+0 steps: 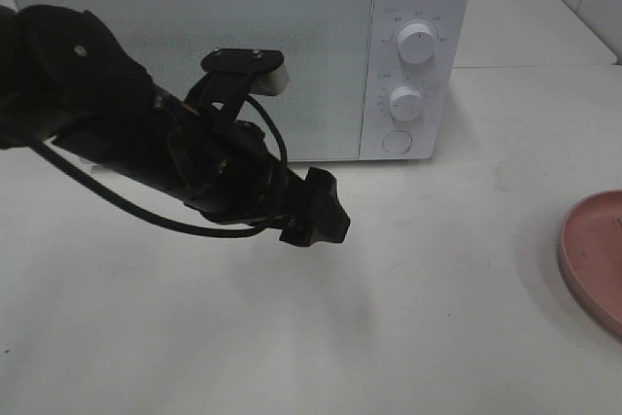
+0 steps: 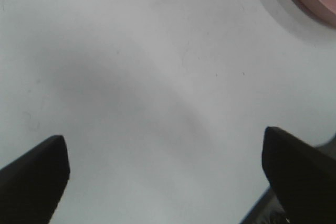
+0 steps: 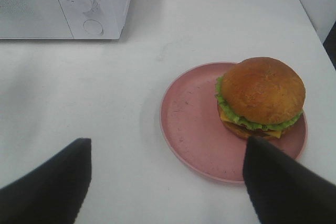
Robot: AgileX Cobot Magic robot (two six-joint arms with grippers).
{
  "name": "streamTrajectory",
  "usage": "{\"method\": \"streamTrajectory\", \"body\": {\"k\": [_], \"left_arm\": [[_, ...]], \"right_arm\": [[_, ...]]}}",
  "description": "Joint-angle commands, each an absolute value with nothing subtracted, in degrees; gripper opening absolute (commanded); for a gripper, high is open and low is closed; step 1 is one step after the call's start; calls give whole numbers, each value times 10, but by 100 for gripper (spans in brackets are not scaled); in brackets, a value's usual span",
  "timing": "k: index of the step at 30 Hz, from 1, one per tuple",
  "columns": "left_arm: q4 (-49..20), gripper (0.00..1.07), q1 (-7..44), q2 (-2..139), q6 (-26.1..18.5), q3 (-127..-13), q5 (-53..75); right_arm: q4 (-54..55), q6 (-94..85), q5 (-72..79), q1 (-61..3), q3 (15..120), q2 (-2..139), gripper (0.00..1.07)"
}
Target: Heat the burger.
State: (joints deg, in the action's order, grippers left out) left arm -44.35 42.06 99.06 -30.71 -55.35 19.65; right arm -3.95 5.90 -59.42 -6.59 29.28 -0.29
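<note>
Since the burger [image 3: 261, 97] on the pink plate [image 3: 191, 124] looks soft, light and stacked, take it across the bun sides gently, both the left gripper [image 2: 165, 169] and the right gripper [image 3: 167, 179] spread wide and empty.

One burger [image 3: 261, 97], one plate [image 3: 189, 124], one microwave [image 1: 243, 46]

Closed microwave door [image 1: 194, 55]; burger and plate on table [image 1: 437, 318].

A white microwave [image 1: 243, 51], door shut, stands on the white table [image 1: 437, 318]; a pink plate [image 3: 194, 124] lies well apart.
</note>
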Motion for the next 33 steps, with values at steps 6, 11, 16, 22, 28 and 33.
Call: {"method": "streamTrajectory", "body": {"k": [6, 11, 16, 22, 28, 33], "left_arm": [[-376, 100, 329, 917, -303, -552, 428], [-355, 100, 272, 886, -285, -552, 498], [-322, 100, 177, 841, -253, -552, 578], [-263, 100, 105, 801, -210, -552, 625], [-194, 100, 33, 744, -151, -551, 666], [-135, 100, -23, 666, -81, -551, 698]], "right_arm": [[-38, 54, -591, -62, 291, -18, 76], [-38, 54, -591, -62, 291, -18, 76], [-38, 54, -591, -62, 291, -18, 76], [-38, 54, -591, -62, 291, -18, 76], [-38, 54, -591, -62, 291, -18, 76], [-38, 54, -591, -62, 291, -18, 76]]}}
